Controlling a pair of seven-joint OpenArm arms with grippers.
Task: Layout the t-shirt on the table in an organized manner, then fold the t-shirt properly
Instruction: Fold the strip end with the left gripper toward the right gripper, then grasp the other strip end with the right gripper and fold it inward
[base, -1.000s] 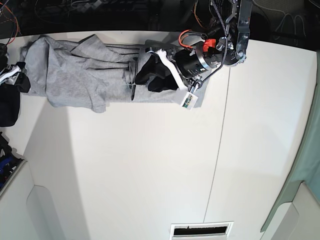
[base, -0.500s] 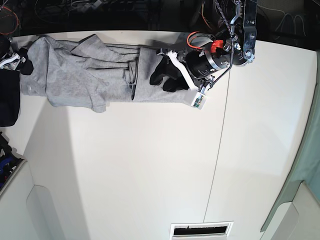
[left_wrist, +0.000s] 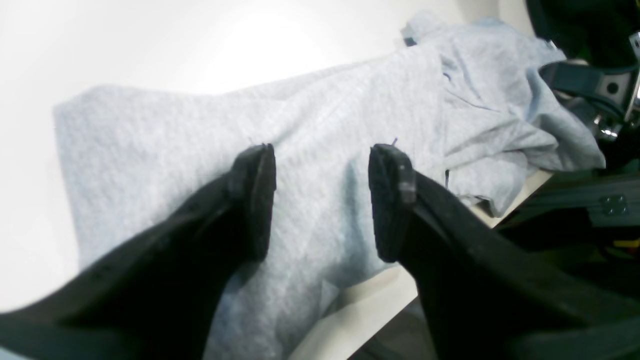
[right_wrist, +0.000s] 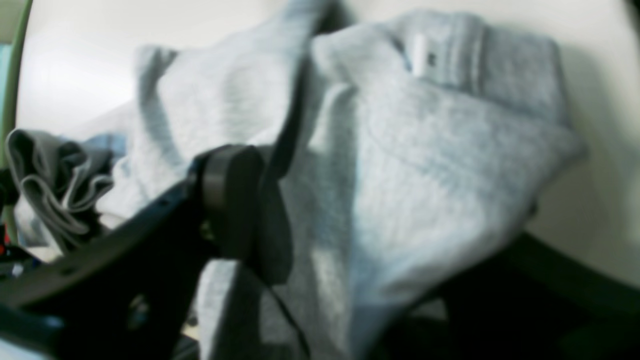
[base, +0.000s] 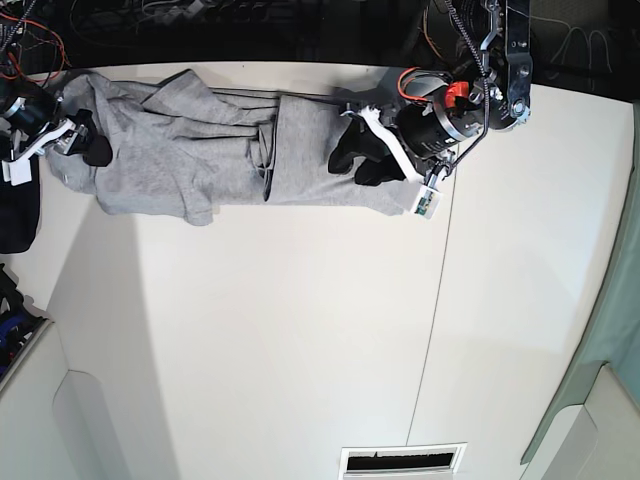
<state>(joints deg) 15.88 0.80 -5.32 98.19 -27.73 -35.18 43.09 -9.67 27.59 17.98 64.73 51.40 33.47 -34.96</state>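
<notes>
No readable lettering shows on the bunched t-shirt (base: 190, 150).

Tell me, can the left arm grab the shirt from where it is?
Probably yes. The left gripper sits right over the shirt near the table edge, jaws apart with grey cloth showing between them and nothing in the way.

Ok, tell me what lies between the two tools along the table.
In the base view, only the bunched grey t-shirt spans the stretch between the left tool and right tool, lying on the white table.
</notes>
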